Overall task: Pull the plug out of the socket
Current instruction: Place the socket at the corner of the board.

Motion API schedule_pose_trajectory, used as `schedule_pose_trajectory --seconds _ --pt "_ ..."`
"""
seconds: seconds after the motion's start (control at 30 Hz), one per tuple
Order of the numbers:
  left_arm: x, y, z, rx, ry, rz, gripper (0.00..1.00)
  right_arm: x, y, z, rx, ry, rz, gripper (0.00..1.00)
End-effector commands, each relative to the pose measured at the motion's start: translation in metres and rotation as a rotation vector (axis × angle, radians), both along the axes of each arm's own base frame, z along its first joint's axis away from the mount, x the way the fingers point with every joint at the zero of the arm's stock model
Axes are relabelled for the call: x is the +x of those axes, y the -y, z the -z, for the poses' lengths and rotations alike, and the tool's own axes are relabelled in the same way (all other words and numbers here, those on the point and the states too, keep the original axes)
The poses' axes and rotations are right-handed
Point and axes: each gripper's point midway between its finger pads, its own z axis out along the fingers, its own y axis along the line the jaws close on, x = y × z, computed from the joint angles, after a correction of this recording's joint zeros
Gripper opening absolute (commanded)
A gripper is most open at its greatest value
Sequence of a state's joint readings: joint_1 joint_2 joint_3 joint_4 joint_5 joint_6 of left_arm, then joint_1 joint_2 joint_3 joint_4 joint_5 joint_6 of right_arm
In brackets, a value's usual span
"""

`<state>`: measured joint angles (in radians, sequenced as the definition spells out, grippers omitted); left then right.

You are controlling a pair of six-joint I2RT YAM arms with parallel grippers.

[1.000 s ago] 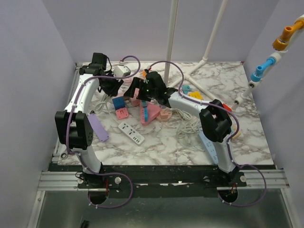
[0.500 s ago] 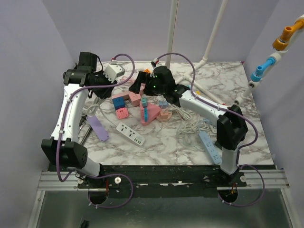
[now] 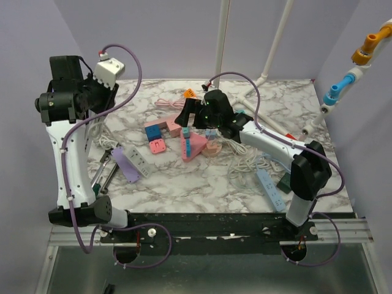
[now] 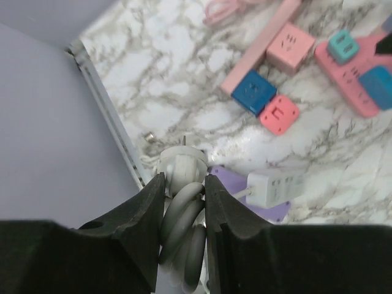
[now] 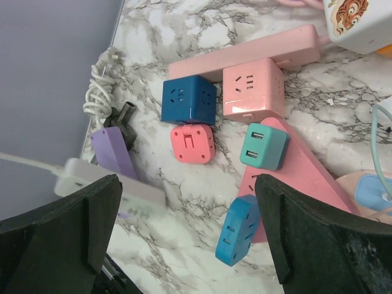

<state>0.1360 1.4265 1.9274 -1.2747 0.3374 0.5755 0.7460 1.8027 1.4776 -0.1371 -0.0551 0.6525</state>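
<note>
Left gripper (image 4: 184, 177) noted pinched on the white plug (image 4: 182, 162), with the coiled cord (image 4: 184, 226) trapped between its 2 fingers behind the plug. Plug pins appear bare at the fingertips; no socket is seen attached. White power strip (image 4: 275, 184) is seen beyond the tips and to their right, hanging by its cord over the purple strip (image 4: 272, 212). Right gripper (image 5: 187, 184) is held spread wide, nothing between its fingers, coral cube (image 5: 193, 144) just ahead of them. Step judged: pull-off essentially done, plug lifted clear. Next move is judged to call for lowering and releasing the plug, cord slack being watched so the strip is not dragged
</note>
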Motion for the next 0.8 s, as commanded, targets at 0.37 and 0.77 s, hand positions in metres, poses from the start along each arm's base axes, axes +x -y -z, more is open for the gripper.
schedule_pose_trajectory --seconds 0.37,0.77 --pt "0.009 -0.033 0.012 -0.014 0.111 -0.236 0.0 -0.006 0.024 -0.009 -0.08 0.033 0.048 1.0" --pt "0.041 -0.07 0.116 0.055 -0.022 -0.33 0.35 0.001 0.038 0.012 -0.213 0.009 0.093 1.0"
